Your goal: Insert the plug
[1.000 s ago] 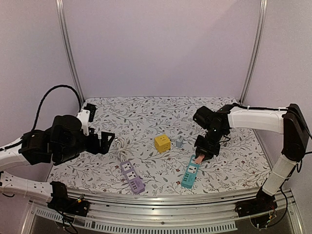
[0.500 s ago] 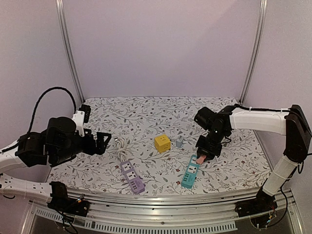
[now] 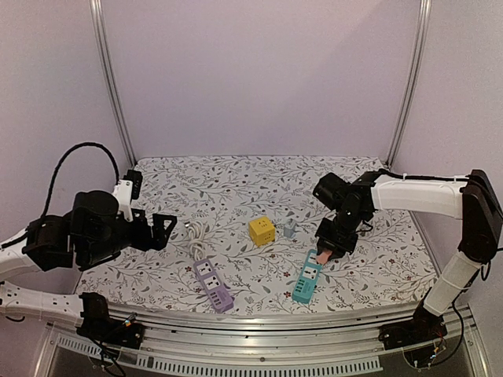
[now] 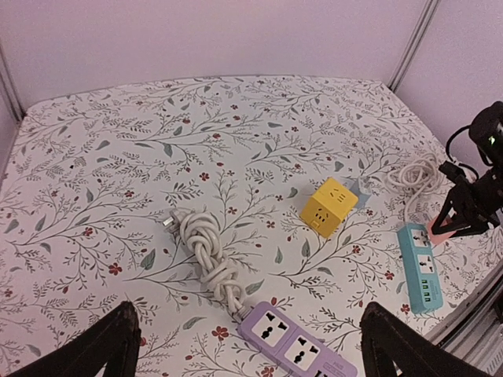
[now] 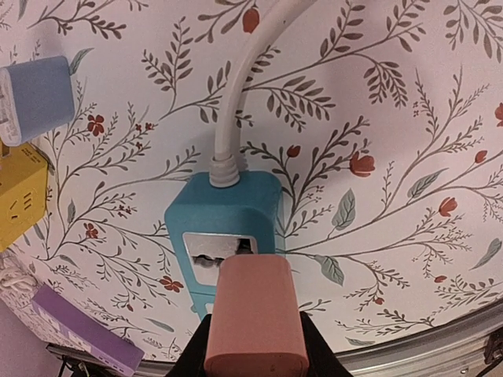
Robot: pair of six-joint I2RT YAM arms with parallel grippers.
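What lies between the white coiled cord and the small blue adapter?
The yellow cube, between the cord and the adapter, clear in the top view.

Bare table [image 3: 259, 276] lies between purple strip [image 3: 213, 284] and teal strip [image 3: 307, 280]; yellow cube [image 3: 262, 230] and blue adapter [image 3: 290, 228] stand beyond

Pink plug [image 5: 255, 314], at teal power strip [image 5: 228, 208] socket

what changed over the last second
The left gripper drew back a little toward the table's left edge, open and empty. The right gripper barely moved: it is still shut on the pink plug, held at the end socket of the teal strip. The purple strip, yellow cube and blue adapter stayed put.
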